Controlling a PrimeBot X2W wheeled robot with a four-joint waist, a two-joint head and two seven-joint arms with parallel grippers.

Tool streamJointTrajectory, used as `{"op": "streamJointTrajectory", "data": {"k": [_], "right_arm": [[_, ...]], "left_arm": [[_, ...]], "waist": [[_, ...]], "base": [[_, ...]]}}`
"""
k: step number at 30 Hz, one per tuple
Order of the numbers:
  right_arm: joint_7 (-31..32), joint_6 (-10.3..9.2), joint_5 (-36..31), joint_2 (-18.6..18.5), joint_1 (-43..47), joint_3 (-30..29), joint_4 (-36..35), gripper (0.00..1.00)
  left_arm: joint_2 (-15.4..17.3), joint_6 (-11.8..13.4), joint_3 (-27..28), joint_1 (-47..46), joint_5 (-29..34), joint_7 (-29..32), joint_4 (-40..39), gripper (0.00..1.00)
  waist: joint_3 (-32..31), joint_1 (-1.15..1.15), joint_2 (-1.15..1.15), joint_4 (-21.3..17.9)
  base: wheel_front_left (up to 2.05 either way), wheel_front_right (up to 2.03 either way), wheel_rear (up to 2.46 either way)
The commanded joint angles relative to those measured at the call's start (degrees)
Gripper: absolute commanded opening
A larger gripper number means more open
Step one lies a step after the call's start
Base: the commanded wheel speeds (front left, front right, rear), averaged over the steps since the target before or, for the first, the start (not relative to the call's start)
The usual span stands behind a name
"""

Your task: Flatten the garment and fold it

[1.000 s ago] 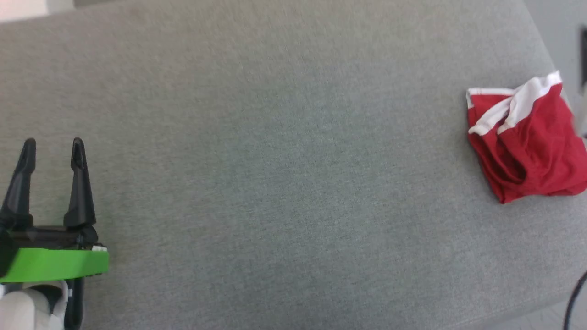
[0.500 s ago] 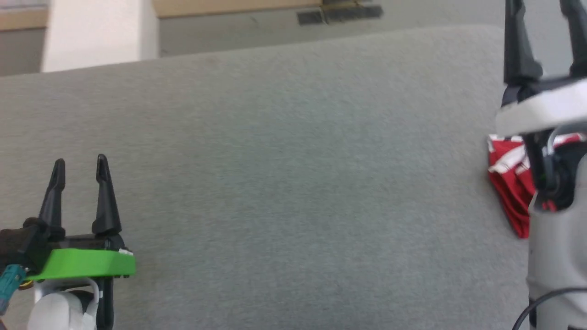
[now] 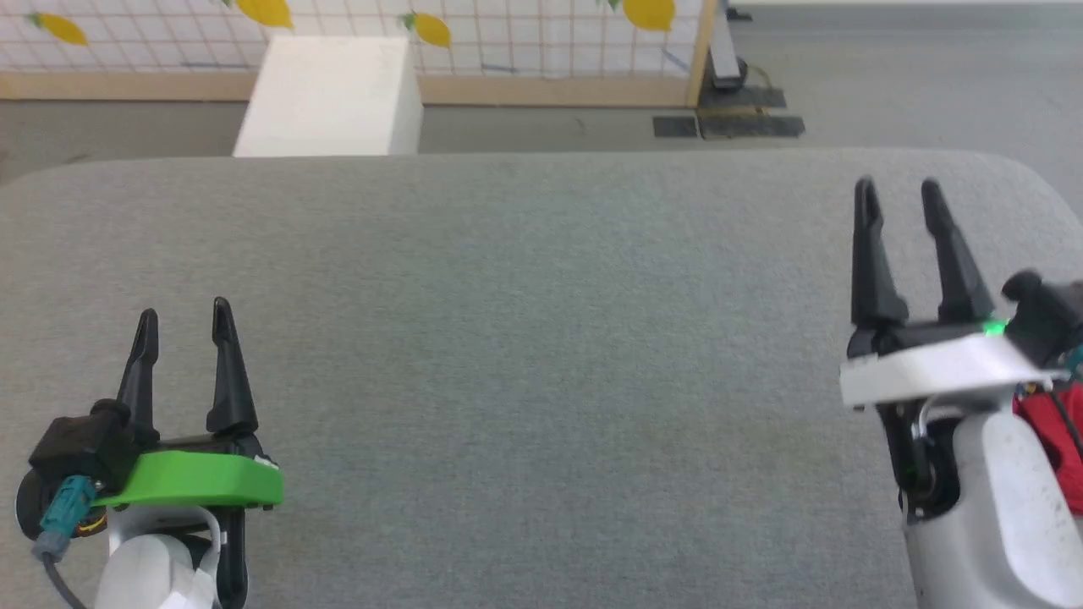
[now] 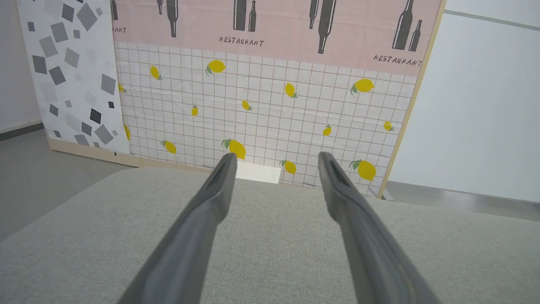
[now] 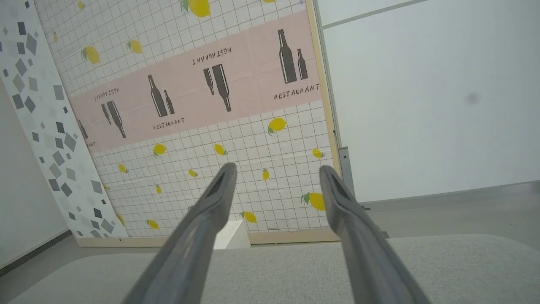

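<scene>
Right gripper: two dark fingers apart, empty, above grey fabric-covered table. Left gripper: likewise apart, empty. Garment, bright red soft cloth: table's right edge, mostly hidden behind right forearm; likely light, limp; pinch an edge.

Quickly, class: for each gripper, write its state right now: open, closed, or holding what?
Left gripper: open, empty.
Right gripper: open, empty; the garment lies partly hidden behind its arm.
</scene>
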Motion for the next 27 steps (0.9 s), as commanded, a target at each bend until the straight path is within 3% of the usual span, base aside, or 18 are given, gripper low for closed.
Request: {"op": "streamJointTrajectory", "data": {"k": [1, 8, 27], "right_arm": [[-0.8, -0.08, -1.3, 0.0, 1.4, 0.0, 0.5, 1.00], [-1.2, -0.08, -5.5, 0.0, 6.8, -0.2, -0.4, 1.00], [-1.2, -0.08, -5.6, 0.0, 15.0, -1.0, 2.7, 1.00]], "left_arm": [[-0.5, 0.5, -0.1, -0.9, 0.9, -0.2, 0.3, 1.00], [-0.4, 0.4, -1.6, -0.7, 3.2, -0.2, 3.2, 1.00], [-1.8, 0.5, -5.0, 1.6, 4.8, -0.2, 10.6, 1.00]], "waist": [[-1.4, 0.00, 0.57, 1.4], [-2.2, 0.00, 0.57, 1.7], [-3.0, 0.00, 0.57, 1.5]], "base": [[0.00, 0.00, 0.00], [0.00, 0.00, 0.00], [0.00, 0.00, 0.00]]}}
